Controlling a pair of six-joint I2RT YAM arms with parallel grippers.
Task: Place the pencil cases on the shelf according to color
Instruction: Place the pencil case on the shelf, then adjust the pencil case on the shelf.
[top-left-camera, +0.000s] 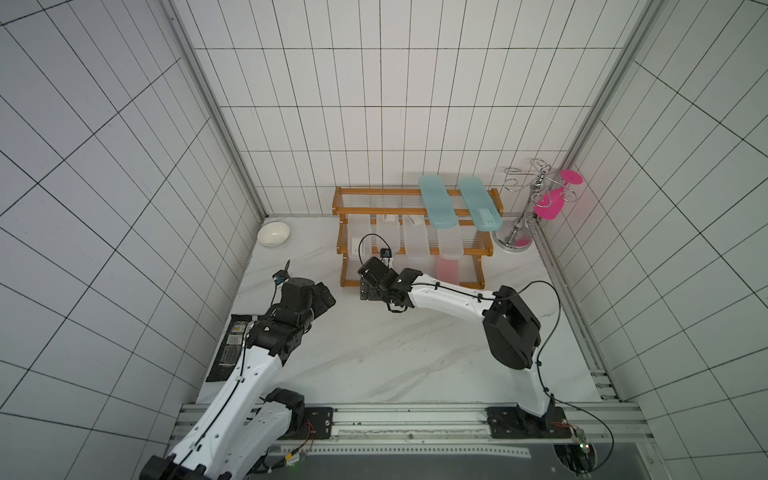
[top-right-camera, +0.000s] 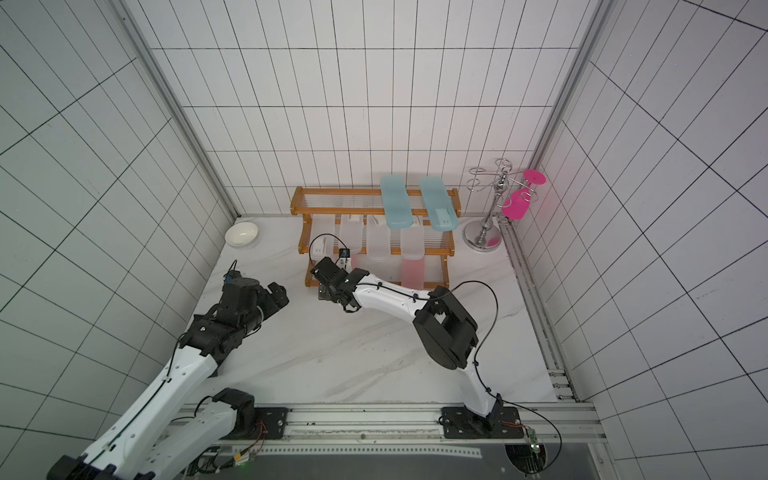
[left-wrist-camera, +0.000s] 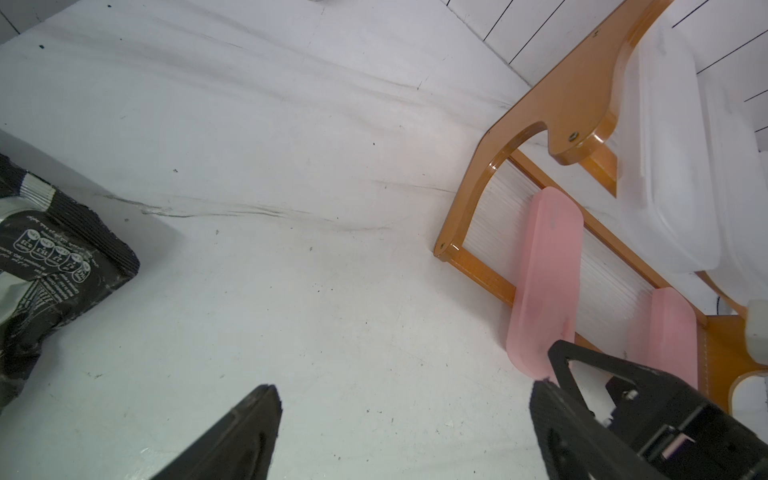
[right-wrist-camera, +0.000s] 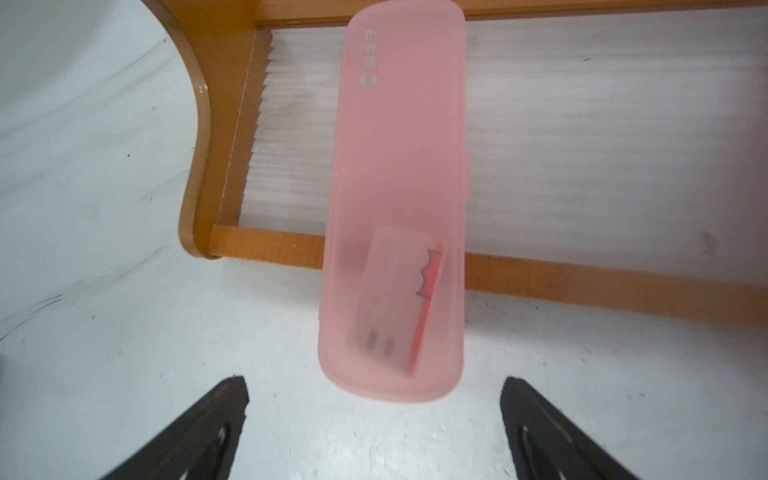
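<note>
On the lowest tier of the orange-brown wooden three-tier shelf (top-left-camera: 376, 190), toward its 9 o'clock end, lies a translucent pink plastic pencil case (right-wrist-camera: 399, 208), its rounded end overhanging the front rail (right-wrist-camera: 582, 278) toward 6 o'clock. Just short of that end the right gripper (right-wrist-camera: 374, 409) hangs with jaws spread wide and empty. The left gripper (left-wrist-camera: 405, 415), off at its 9 o'clock, is likewise spread, holding nothing. The case is probably light, stiff and hollow, with a smooth shell that would slide readily on the clear rods (right-wrist-camera: 582, 145). It is best pinched gently across its narrow width at the overhanging end.
</note>
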